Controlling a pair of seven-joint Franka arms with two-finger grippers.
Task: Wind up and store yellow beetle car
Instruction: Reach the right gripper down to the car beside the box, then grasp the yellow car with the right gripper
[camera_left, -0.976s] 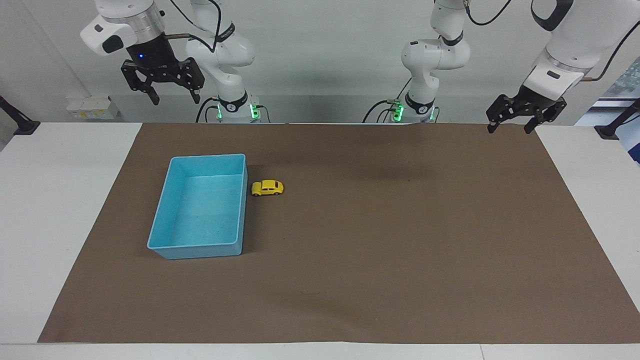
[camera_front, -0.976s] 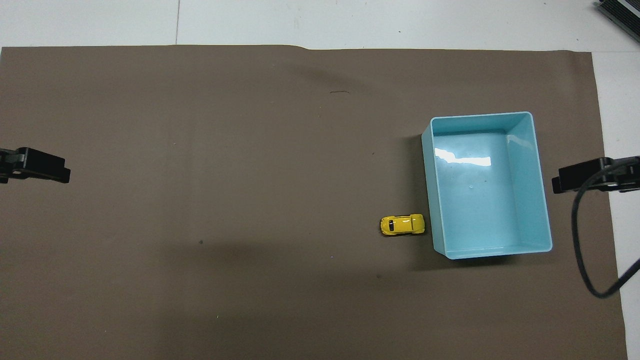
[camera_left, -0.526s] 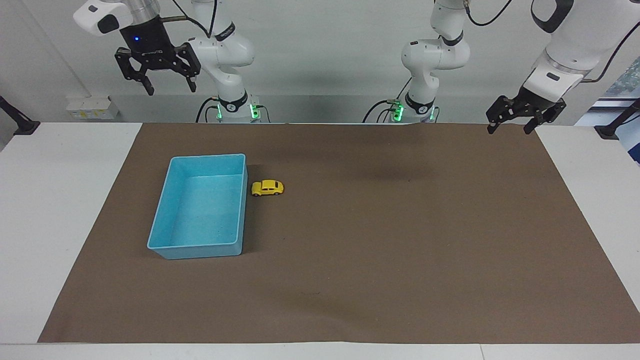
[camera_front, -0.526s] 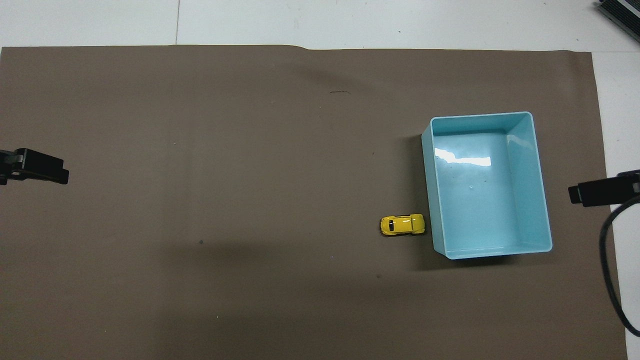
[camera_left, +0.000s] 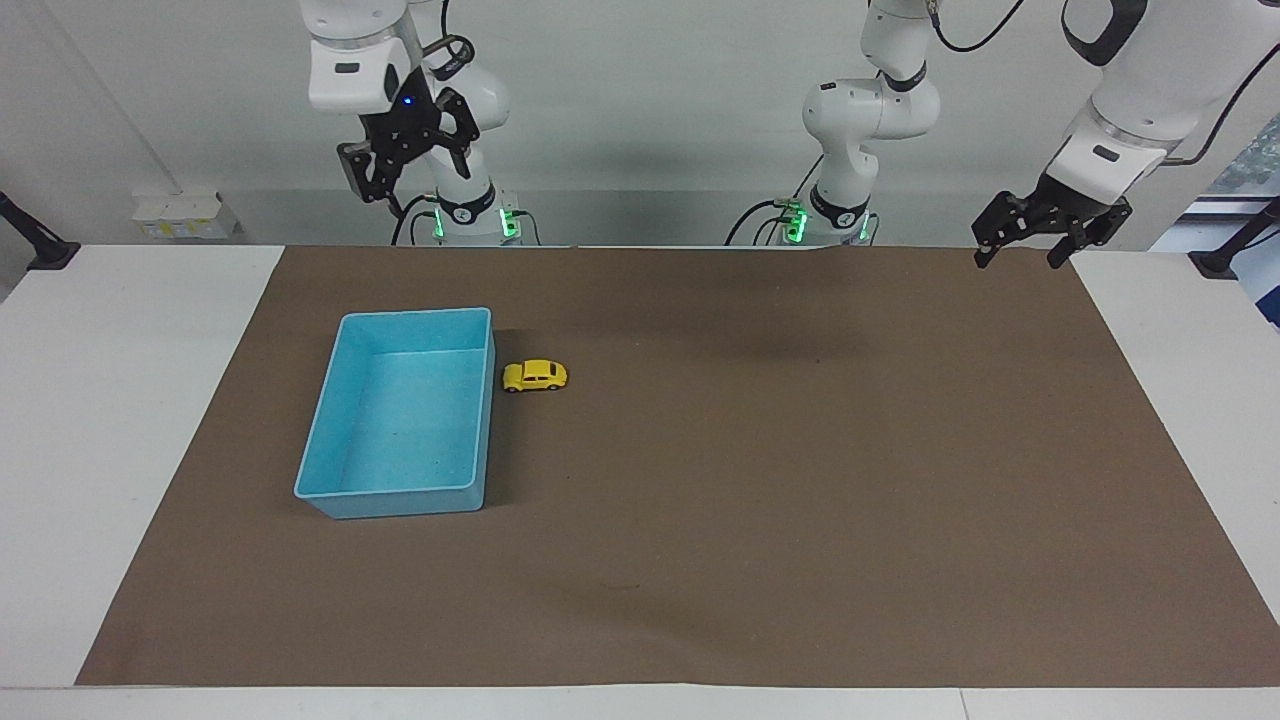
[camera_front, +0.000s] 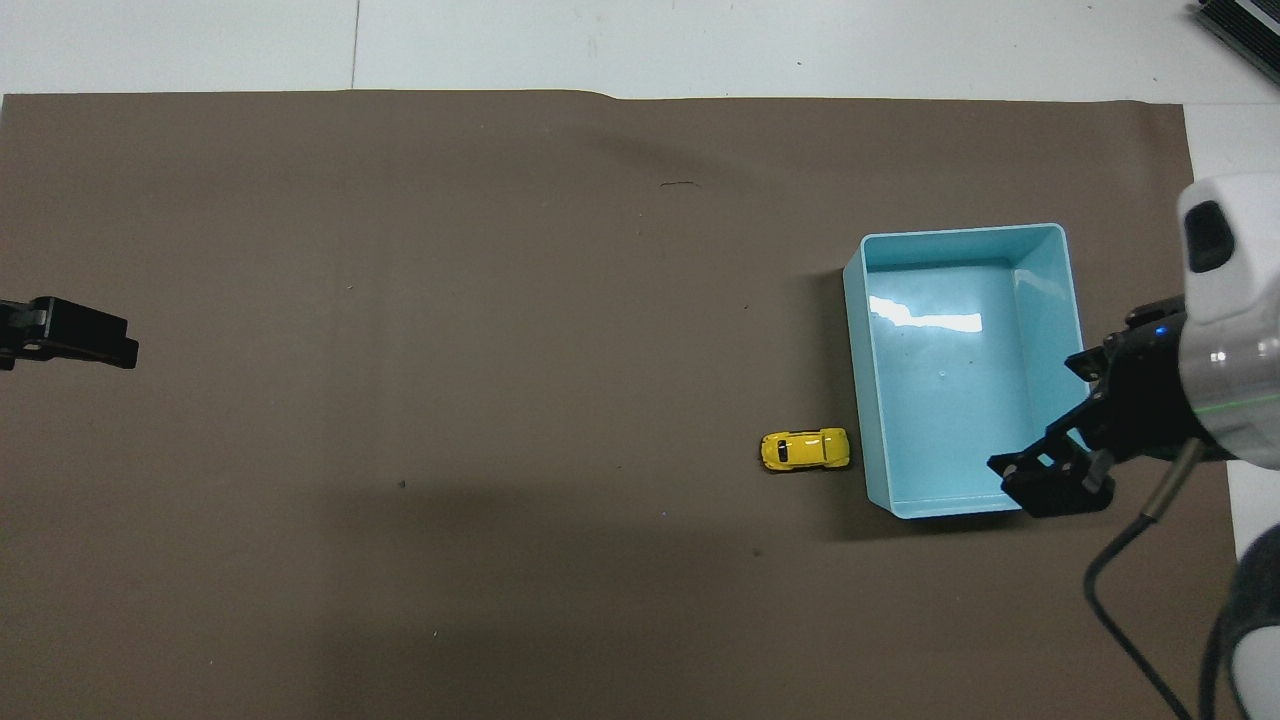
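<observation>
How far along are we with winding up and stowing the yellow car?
Nothing looks done yet. The yellow beetle car sits on the brown mat beside the light blue tray, which holds nothing. The right gripper hangs open, high above the tray, holding nothing. The left gripper waits open at its own end. Grasping, winding and storing all remain.

A light blue tray (camera_left: 404, 498) sits on a brown mat (camera_left: 760, 500) toward the right arm's end of the worktop, its long sides running away from the robots. The mat covers most of the white worktop (camera_left: 110, 420), leaving bare strips at both ends.
</observation>
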